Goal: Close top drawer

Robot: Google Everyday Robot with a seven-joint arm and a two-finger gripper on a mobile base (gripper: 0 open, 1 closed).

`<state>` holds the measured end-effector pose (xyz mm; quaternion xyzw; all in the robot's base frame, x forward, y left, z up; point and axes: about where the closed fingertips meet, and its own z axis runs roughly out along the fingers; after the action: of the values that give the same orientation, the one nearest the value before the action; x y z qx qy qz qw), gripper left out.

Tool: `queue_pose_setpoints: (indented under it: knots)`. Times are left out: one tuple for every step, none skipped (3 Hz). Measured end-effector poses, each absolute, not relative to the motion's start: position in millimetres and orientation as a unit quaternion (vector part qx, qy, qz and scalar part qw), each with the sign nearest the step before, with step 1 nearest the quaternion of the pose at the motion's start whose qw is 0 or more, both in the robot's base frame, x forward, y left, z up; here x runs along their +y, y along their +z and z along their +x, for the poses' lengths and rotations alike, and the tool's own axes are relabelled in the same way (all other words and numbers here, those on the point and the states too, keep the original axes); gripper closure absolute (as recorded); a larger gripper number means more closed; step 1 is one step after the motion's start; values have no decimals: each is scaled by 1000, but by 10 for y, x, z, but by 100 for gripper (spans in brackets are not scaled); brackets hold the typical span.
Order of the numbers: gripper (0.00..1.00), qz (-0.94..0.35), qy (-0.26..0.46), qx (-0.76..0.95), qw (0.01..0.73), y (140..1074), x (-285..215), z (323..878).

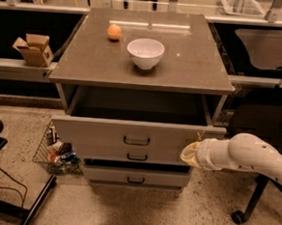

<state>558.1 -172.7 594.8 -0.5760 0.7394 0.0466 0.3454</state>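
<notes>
The top drawer (101,133) is a wide grey drawer with a small dark handle (136,141) at its centre. It stands pulled out from the cabinet, its dark inside showing and empty. A white scratch (199,136) marks its right end. My gripper (189,154) comes in from the right on a white arm (252,153). Its cream-coloured end rests against the drawer front near the right end, just below the scratch.
A white bowl (145,53) and an orange (114,31) sit on the cabinet top (192,65). Two narrower drawers (137,157) lie below. A wire basket (56,149) of items stands at lower left, a cardboard box (33,49) on a left shelf, an office chair (250,209) at right.
</notes>
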Motion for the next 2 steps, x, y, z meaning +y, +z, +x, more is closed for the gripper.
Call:
queue_pose_setpoints:
  knots:
    - [100, -573, 38, 736, 357, 6035, -1777, 5857]
    - [82, -570, 30, 735, 366, 6136, -1819, 6074]
